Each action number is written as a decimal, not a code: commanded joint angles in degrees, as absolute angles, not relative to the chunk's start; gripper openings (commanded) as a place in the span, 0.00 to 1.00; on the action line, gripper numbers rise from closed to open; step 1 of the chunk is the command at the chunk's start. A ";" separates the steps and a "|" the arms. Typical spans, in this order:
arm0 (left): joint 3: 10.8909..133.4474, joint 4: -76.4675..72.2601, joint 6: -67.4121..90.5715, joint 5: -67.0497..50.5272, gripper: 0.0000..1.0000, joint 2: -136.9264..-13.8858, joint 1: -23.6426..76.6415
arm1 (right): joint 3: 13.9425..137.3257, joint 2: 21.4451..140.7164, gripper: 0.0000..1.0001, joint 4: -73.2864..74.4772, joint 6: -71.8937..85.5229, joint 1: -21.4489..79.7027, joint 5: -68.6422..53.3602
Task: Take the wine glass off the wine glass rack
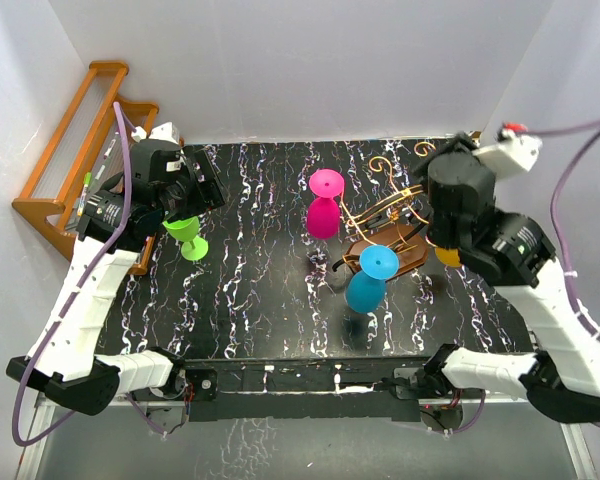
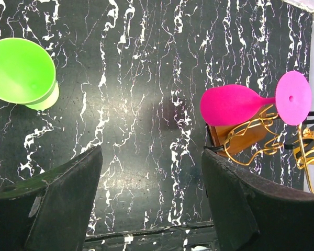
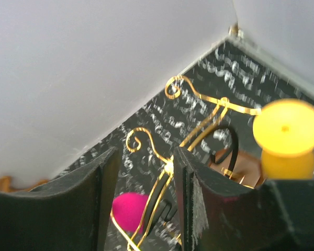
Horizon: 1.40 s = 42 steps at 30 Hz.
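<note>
The right tool point(image 3: 146, 151) is apart and empty, level with the scroll arms of the wine glass rack point(image 1: 405, 255). The yellow wine glass point(image 3: 285, 144) hangs upside down at the rack's 4 o'clock. It appears to be light, rigid, smooth plastic. Grip the stem just under the foot, then slide it outward along the arm. The left tool point(image 2: 152, 151) is apart and empty.
</note>
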<state>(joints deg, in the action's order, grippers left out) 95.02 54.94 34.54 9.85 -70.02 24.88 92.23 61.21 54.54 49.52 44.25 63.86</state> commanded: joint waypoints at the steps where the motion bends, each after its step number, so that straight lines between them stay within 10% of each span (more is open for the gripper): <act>1: 94.83 54.95 34.60 8.56 0.75 -69.96 25.14 | 105.46 71.36 0.53 41.22 14.51 43.66 64.08; 9: 93.15 53.27 36.26 3.47 0.74 -71.48 25.14 | 145.19 96.37 0.64 64.04 12.48 11.74 31.78; 17: 94.22 53.87 36.66 2.76 0.73 -72.96 25.14 | 120.00 83.49 0.50 65.70 21.57 -26.21 -12.18; 42: 84.64 51.25 37.52 -2.13 0.73 -67.51 26.08 | 91.16 63.12 0.54 70.00 27.95 -32.89 -17.71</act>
